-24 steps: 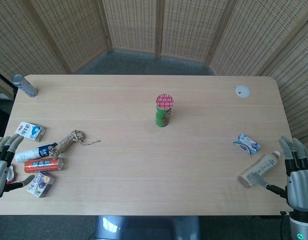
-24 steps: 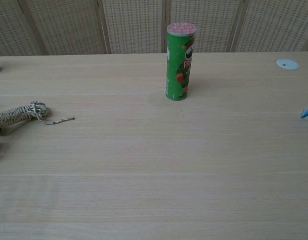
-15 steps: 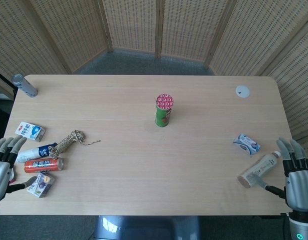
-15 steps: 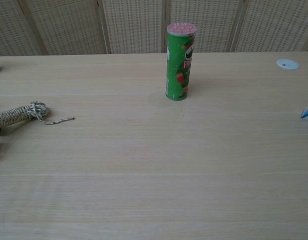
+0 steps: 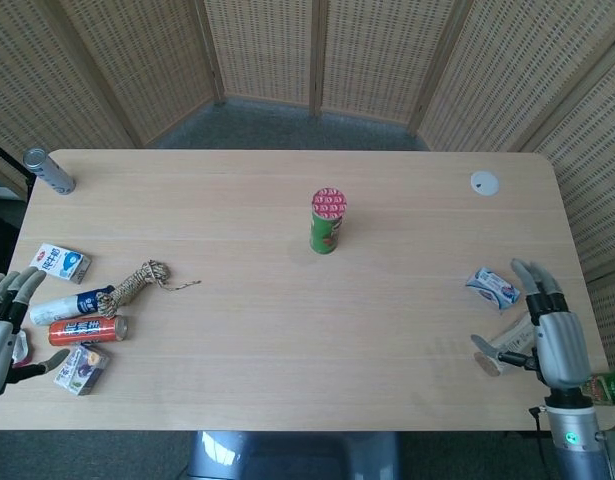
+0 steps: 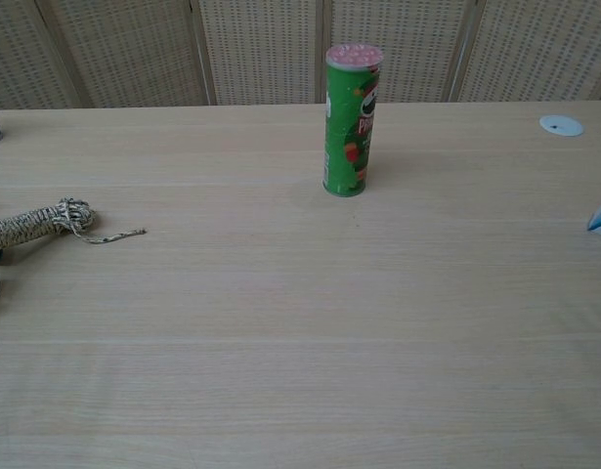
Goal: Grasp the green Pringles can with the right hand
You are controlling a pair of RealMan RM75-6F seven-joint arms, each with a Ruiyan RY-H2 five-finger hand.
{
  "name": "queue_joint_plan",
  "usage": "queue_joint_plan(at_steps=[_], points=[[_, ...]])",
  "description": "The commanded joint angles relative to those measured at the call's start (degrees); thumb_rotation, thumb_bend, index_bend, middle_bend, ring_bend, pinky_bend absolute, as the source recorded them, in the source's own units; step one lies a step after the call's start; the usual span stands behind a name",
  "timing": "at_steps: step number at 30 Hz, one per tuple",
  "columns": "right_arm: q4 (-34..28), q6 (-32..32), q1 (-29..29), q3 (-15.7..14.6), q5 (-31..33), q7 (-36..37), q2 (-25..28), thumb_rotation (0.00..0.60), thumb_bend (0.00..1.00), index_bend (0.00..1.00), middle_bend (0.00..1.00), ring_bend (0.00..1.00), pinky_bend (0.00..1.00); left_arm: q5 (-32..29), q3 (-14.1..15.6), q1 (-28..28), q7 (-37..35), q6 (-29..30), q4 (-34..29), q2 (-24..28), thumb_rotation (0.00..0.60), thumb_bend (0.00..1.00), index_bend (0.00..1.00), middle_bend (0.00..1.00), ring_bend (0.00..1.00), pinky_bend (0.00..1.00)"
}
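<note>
green can upright mid-table, both hands empty at the near corners

the green pringles can (image 5: 327, 222) stands upright near the middle of the table (image 5: 287, 380), its red-patterned lid facing up. from your right hand (image 5: 555, 335) it is well apart, up and to the left, with bare tabletop between. nothing touches it.

your right hand sits at the table's near right edge, fingers spread and pointing away from the robot, holding nothing. it lies over the pale bottle (image 5: 502, 345) resting on its side there; you cannot tell whether the hand touches the bottle. just beyond the fingertips, slightly left, is a small blue-and-white pouch (image 5: 491, 287). farther away from the hand, near the far right corner, lies a small white disc (image 5: 484, 182).

your left hand (image 5: 2, 325) is at the opposite near edge, well apart from the right one, fingers spread and empty. close beside it is a cluster: a blue-and-white carton (image 5: 61, 263), a white-and-blue bottle (image 5: 72, 304) on its side, a red can (image 5: 87, 329) on its side, a small purple-printed carton (image 5: 82, 369), and a coil of rope (image 5: 137, 281) with a loose tail pointing toward the table's middle. a grey cylinder (image 5: 49, 171) stands at the far left corner.

the chest view shows neither hand; the green can stands there against the wicker screen (image 6: 261, 49), with the rope at the left edge.
</note>
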Motion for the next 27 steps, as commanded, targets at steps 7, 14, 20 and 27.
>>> queue_joint_plan(at_steps=[7, 14, 20, 27], points=[[1.80, -28.37, 15.66, 5.95, 15.42, 18.36, -2.15, 0.448, 0.00, 0.00, 0.00, 0.00, 0.00, -1.00, -0.36, 0.21, 0.05, 0.24, 0.26, 0.26, 0.600, 0.00, 0.00, 0.00, 0.00, 0.00], [11.92, -38.17, 22.19, 8.57, 21.02, 23.94, -7.82, 0.455, 0.00, 0.00, 0.00, 0.00, 0.00, -2.68, -0.65, -0.30, 0.60, -1.14, 0.54, -0.34, 0.600, 0.00, 0.00, 0.00, 0.00, 0.00], [18.29, -42.27, 26.03, 9.47, 23.52, 23.38, -12.28, 0.450, 0.00, 0.00, 0.00, 0.00, 0.00, -4.87, -0.75, -1.23, 2.26, -3.52, 1.33, -1.63, 0.600, 0.00, 0.00, 0.00, 0.00, 0.00], [26.29, -46.49, 30.27, 11.23, 26.39, 24.00, -18.01, 0.451, 0.00, 0.00, 0.00, 0.00, 0.00, -7.12, -1.21, -1.76, 4.29, -4.48, 2.34, -2.98, 0.600, 0.00, 0.00, 0.00, 0.00, 0.00]])
